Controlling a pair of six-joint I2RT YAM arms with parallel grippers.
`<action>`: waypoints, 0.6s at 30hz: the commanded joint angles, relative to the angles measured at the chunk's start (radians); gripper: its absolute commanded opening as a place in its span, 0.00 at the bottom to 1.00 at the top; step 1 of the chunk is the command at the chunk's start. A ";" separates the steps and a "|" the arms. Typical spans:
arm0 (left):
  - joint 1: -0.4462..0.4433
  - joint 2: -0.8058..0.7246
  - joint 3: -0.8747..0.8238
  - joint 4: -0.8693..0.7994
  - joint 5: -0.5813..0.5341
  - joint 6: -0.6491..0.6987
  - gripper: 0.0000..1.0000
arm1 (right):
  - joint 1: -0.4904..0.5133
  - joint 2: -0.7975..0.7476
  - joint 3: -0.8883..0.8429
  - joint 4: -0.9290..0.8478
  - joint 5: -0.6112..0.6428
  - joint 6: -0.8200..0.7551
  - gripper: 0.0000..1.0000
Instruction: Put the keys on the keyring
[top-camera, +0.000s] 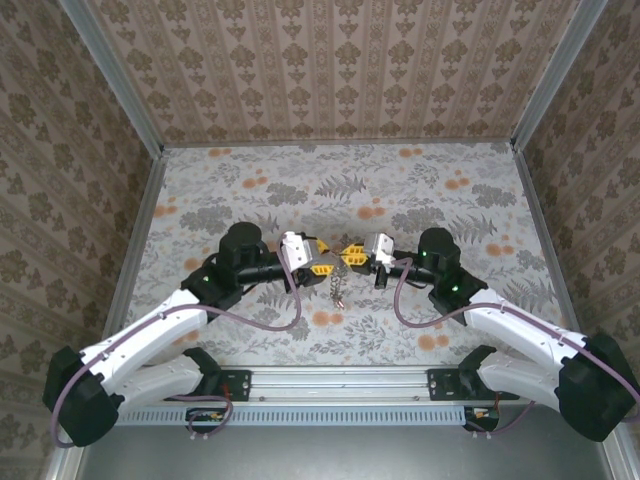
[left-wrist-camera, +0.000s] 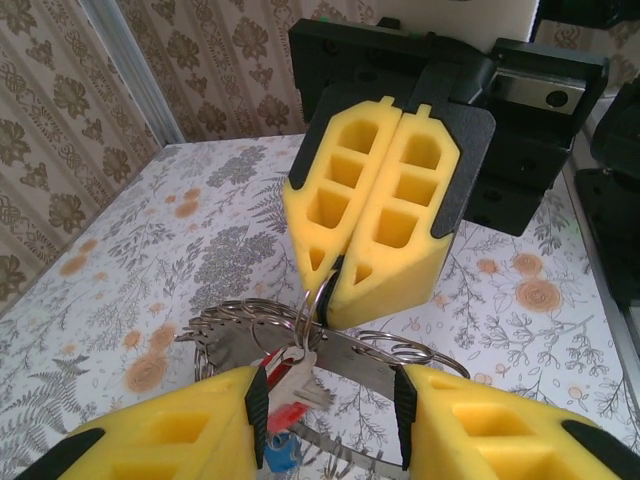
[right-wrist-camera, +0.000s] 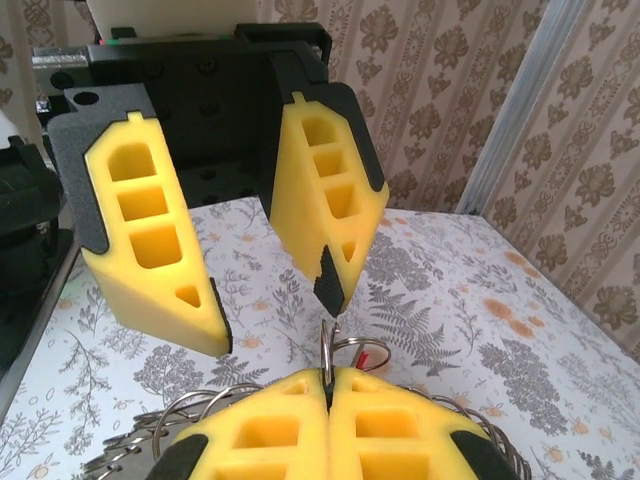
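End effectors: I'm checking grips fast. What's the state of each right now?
Left end effector: open, holding nothing.
Right end effector: shut on a small ring.

**Nothing legible**

No lettering, label, brand mark or number can be read on any surface in the three views (the wallpaper (top-camera: 330, 60) and the table cover (top-camera: 400, 200) carry only ornament and flower patterns, no writing at all)

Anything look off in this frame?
Nothing spilled, bent or broken. Right end effector is shut on the keyring, left end effector is open facing it, and the keys hang bunched below.
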 joint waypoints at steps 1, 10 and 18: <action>0.010 0.023 0.031 0.030 0.038 -0.054 0.40 | -0.004 0.003 0.003 0.098 -0.001 0.026 0.00; 0.014 0.063 0.057 0.046 0.068 -0.053 0.34 | -0.002 0.024 0.023 0.082 -0.052 0.014 0.00; 0.037 0.009 0.065 -0.003 0.067 0.001 0.32 | 0.003 0.028 0.031 0.026 -0.072 -0.026 0.00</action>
